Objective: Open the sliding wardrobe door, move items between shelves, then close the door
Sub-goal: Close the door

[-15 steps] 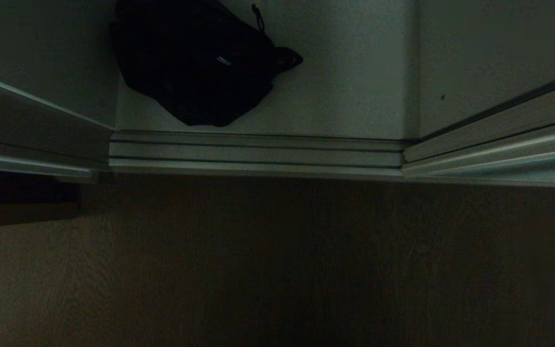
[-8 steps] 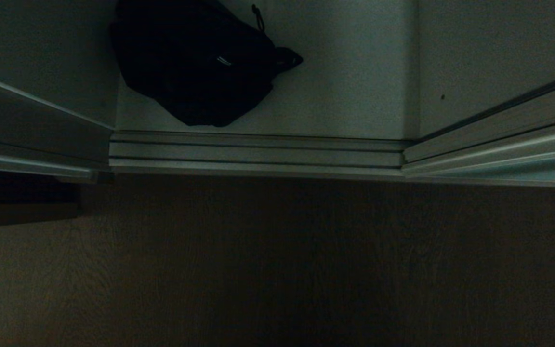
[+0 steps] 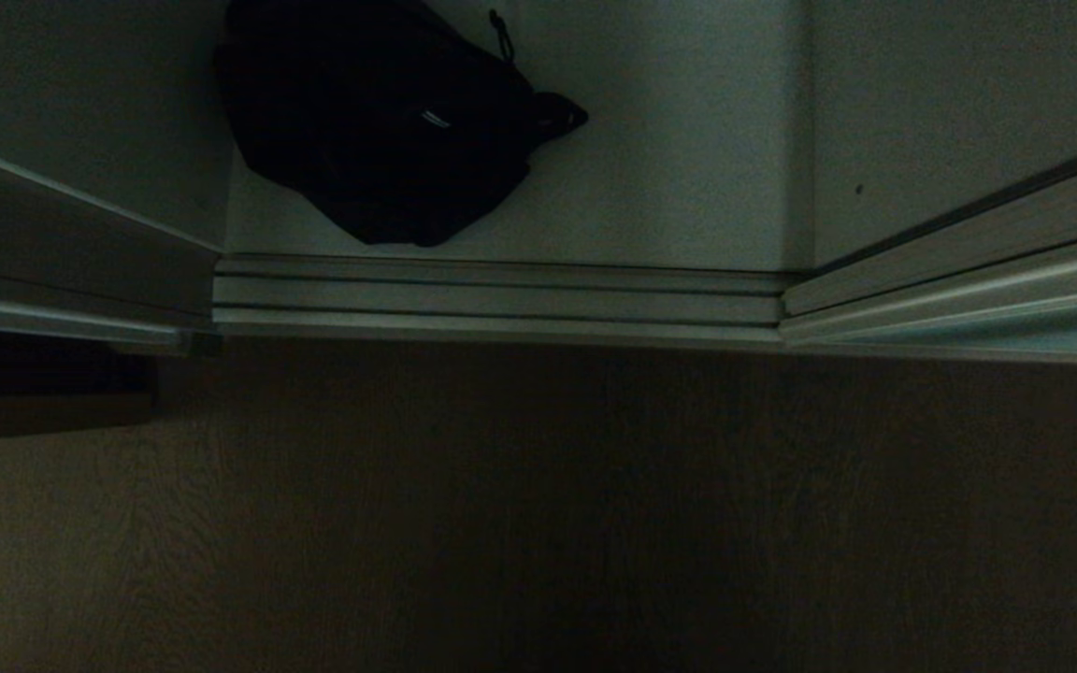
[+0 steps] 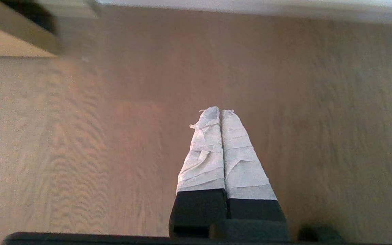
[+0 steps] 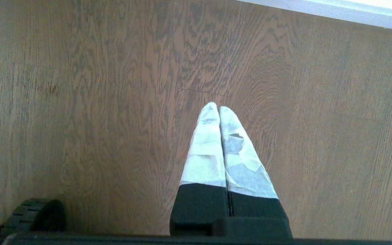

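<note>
Nothing you see in the head view differs from before. One black bag (image 3: 380,121) lies on the bottom shelf (image 3: 669,187), seemingly alone; both the left end effector (image 4: 220,111) and the right end effector (image 5: 215,106) hang pressed together over the floor (image 5: 80,102).

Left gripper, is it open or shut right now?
Shut: the left gripper has its taped fingers pressed together, empty, above the wood floor.

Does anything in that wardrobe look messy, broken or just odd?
Nothing looks broken or spilled. The black shoulder bag lies slumped on the white bottom shelf, close behind the door track. The wardrobe stands open here. Both end effectors, left and right, are shut, empty and pointed at the wooden floor.
</note>
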Robot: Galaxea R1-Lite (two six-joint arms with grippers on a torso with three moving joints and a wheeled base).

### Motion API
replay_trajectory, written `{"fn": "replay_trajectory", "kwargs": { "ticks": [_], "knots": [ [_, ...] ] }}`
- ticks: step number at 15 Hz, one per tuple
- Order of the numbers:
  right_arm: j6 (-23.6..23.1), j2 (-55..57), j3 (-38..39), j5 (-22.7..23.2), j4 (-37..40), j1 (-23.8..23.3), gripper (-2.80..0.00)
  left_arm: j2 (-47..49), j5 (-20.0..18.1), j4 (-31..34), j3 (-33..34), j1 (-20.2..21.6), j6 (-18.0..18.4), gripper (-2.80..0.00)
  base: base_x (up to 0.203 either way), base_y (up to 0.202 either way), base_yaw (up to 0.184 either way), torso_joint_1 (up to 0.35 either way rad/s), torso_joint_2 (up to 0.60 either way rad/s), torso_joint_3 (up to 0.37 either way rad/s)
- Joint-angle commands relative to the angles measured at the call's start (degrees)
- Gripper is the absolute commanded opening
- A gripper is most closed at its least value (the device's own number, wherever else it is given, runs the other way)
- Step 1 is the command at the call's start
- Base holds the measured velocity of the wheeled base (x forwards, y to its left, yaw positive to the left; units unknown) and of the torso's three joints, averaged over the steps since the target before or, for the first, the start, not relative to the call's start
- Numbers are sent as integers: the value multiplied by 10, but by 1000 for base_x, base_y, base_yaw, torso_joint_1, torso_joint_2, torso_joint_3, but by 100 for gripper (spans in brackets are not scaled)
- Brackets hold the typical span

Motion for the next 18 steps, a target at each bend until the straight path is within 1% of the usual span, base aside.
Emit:
{"fn": "replay_trajectory", "kwargs": {
  "ticks": [1, 2, 3, 4, 7, 18],
  "knots": [
    [0, -2, 0, 0, 0, 0, -280, -3, 24, 7, 5, 0, 51, -280, 0, 0, 0, 0, 0, 0],
    [0, -1, 0, 0, 0, 0, -280, -3, 41, 22, 5, 0, 95, -280, 0, 0, 0, 0, 0, 0],
    [0, -1, 0, 0, 0, 0, -280, -3, 48, 51, 5, 0, 111, -280, 0, 0, 0, 0, 0, 0],
    [0, -2, 0, 0, 0, 0, -280, -3, 49, 70, 5, 0, 107, -280, 0, 0, 0, 0, 0, 0],
    [0, -1, 0, 0, 0, 0, -280, -3, 52, 70, 5, 0, 93, -280, 0, 0, 0, 0, 0, 0],
    [0, -1, 0, 0, 0, 0, -280, -3, 53, 70, 5, 0, 92, -280, 0, 0, 0, 0, 0, 0]
  ]
}}
